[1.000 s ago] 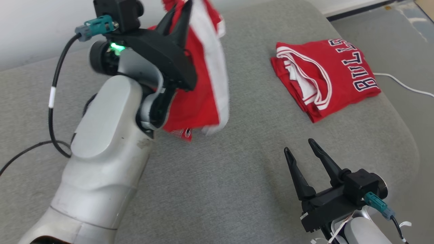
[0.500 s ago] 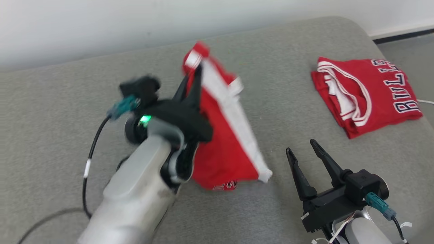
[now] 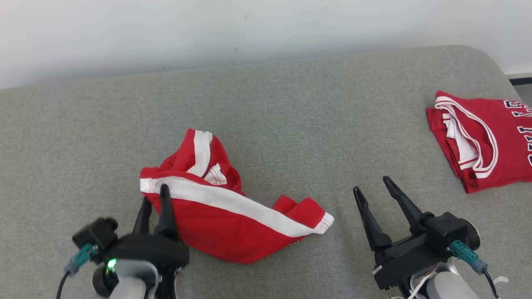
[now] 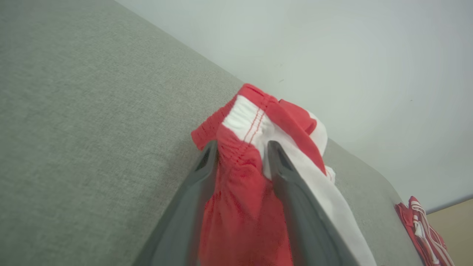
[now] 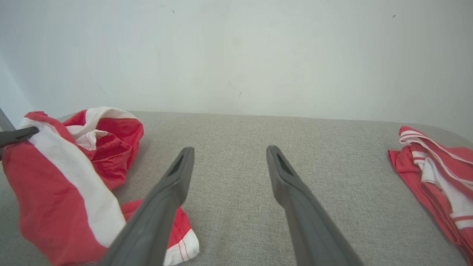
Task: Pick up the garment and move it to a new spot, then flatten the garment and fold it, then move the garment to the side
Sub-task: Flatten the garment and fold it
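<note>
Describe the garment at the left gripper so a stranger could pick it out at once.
On the grey padded surface, look left of centre, just ahead of the left gripper, whose fingers straddle its edge. It is the crumpled red garment with a broad white stripe. Unlike the neatly folded, lettered jersey at the right edge, it lies in a loose heap.

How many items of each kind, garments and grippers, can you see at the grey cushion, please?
Crumpled red-and-white garment: 1
Folded red jersey: 1
Grippers: 2 (left gripper, right gripper)
Total: 4
</note>
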Robot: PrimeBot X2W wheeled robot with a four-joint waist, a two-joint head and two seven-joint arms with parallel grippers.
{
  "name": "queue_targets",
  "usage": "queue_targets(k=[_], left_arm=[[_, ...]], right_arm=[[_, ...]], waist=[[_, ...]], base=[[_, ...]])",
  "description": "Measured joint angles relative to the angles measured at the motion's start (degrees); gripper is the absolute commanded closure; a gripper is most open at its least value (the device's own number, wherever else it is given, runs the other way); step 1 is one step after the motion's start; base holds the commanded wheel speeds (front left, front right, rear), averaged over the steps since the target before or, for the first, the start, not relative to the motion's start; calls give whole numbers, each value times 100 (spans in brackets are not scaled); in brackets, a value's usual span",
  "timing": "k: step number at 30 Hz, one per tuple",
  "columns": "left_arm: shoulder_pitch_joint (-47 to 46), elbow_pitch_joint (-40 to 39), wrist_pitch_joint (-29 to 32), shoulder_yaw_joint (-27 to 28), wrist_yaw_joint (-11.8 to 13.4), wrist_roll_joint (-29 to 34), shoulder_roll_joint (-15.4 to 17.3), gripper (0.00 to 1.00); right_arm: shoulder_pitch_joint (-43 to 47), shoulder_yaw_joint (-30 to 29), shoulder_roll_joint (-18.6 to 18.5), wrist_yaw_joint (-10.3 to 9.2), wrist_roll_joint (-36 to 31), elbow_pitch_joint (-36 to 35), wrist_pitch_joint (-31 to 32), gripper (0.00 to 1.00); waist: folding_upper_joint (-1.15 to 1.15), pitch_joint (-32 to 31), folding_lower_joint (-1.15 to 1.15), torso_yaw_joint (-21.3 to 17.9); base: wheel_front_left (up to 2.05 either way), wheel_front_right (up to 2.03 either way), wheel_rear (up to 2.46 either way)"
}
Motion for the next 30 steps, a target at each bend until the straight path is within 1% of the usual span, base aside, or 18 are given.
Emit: queue_targets(k=[2,4,10,11,14,17,19,24,26,30], left_arm=[[107,-2,0,26,-3,-1,0,0],[442,35,0,100,8,3,-4,0],[873,87,0,318,64,493,14,0],[873,87,0,318,64,493,14,0],[951,21,0,404,89,757,169,0],[946,0,33,325,52,894,308,0],[808,25,233,201,-36,948,398,0],[128,263,893,-16,-20,1128,641,0],[-99,435,1057,-60,1,1180,730,0],[-462,754,1514,-174,-15,1210,842,0]], right_arm=[[11,-5,-7,-1,0,-5,1,0],[74,-10,-20,0,1,-9,42,0],[149,3,-26,-1,16,-19,52,0],[149,3,-26,-1,16,-19,52,0],[229,3,-22,0,25,-24,52,0],[267,-3,-12,0,37,-32,53,0],[312,-22,-13,0,49,-35,52,0],[353,-10,-11,-1,49,-63,70,0],[337,7,-9,0,49,-75,78,0],[296,25,1,0,51,-100,86,0]], waist=[[0,-25,0,23],[0,-109,0,81],[0,-293,0,158],[0,-293,0,158],[0,-393,0,170],[0,-478,0,168],[0,-512,-1,166],[0,-500,0,120],[0,-472,1,78],[0,-404,1,-33]], base=[[0,0,0],[0,0,0],[0,0,0],[0,0,0],[0,0,0],[0,0,0],[0,0,0],[0,0,0],[0,0,0],[0,0,0]])
